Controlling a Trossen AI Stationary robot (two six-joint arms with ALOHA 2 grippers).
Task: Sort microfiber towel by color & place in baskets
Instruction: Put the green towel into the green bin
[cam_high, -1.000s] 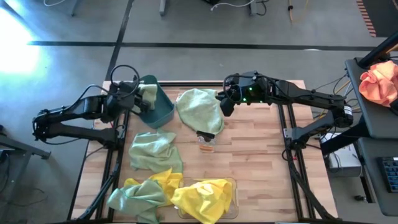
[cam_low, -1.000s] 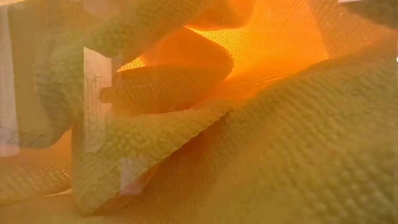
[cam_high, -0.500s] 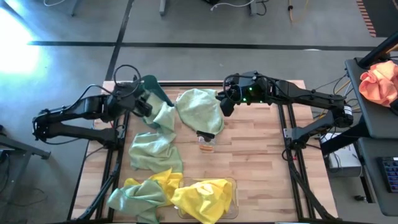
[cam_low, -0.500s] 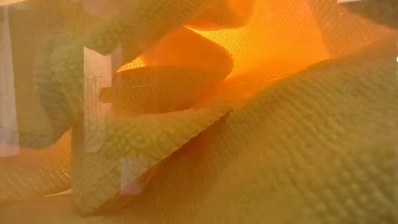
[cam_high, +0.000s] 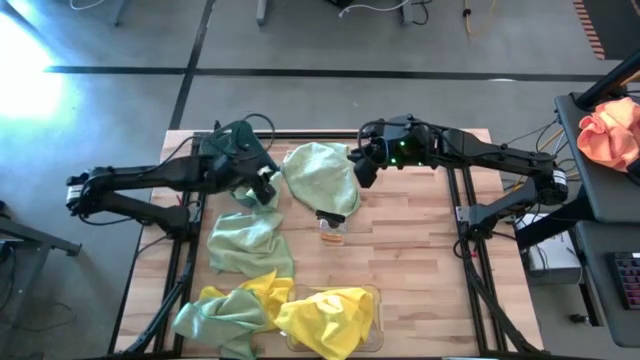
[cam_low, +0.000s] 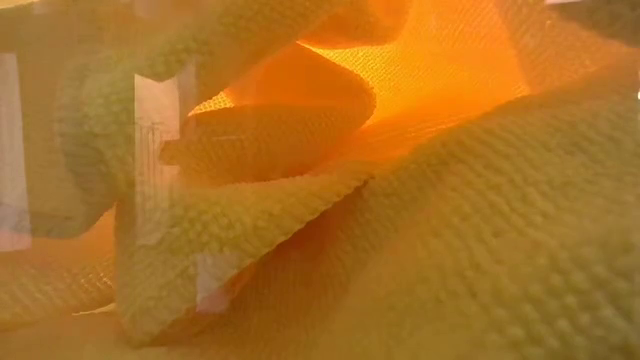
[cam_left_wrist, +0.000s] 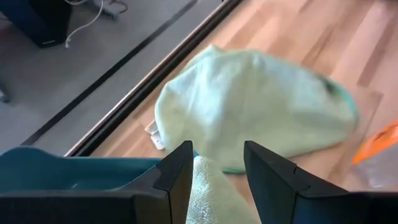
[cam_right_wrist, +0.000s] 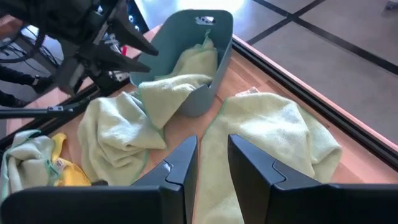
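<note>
Green towel (cam_right_wrist: 171, 87) spilled over our teal basket's (cam_right_wrist: 211, 34) rim because the left claw (cam_left_wrist: 214, 180) (jaws parted) released it; right claw (cam_right_wrist: 211, 168) hovered mostly shut.

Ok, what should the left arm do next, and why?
Probably reach for the green towel lying right of the basket: the left tool stands open over the teal basket, and one green towel already drapes across its rim, partly outside.
</note>
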